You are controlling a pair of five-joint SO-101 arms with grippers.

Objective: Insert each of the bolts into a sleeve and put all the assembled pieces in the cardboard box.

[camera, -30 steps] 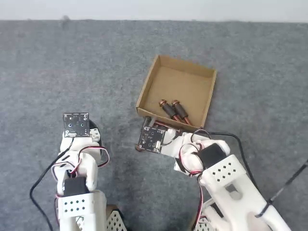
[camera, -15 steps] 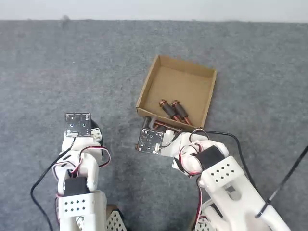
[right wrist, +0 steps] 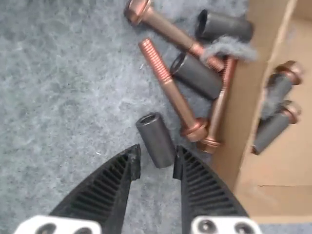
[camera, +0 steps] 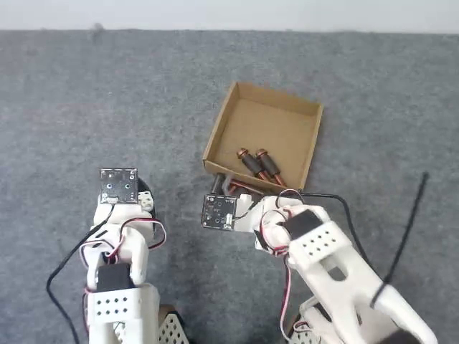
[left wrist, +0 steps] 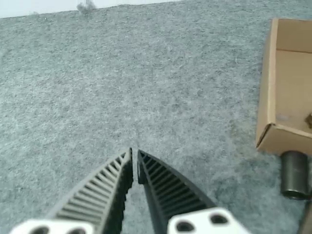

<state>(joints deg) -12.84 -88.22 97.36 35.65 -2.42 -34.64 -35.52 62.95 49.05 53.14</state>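
Observation:
My right gripper (right wrist: 156, 157) is open and low over the carpet, a dark loose sleeve (right wrist: 155, 140) lying between its fingertips. Just beyond it three copper bolts (right wrist: 168, 90) lie tangled with two more dark sleeves (right wrist: 196, 74), (right wrist: 224, 27) against the outer wall of the cardboard box (right wrist: 251, 92). Two assembled pieces (camera: 259, 164) lie inside the box (camera: 221, 130), near its front wall. My left gripper (left wrist: 134, 155) is shut on nothing, over bare carpet left of the box (left wrist: 267, 97); one sleeve (left wrist: 295, 173) lies by the box corner.
Grey carpet (camera: 107, 93) covers the whole table, with open room on the left and behind the box. The right arm (camera: 315, 244) leans over the pile at the box's front, its black cable (camera: 405, 229) rising at the right. A tuft of grey fluff (right wrist: 229, 48) sits on the pile.
The right arm has shifted a little to the left and toward the table's near edge, over the loose parts. The left arm has barely moved.

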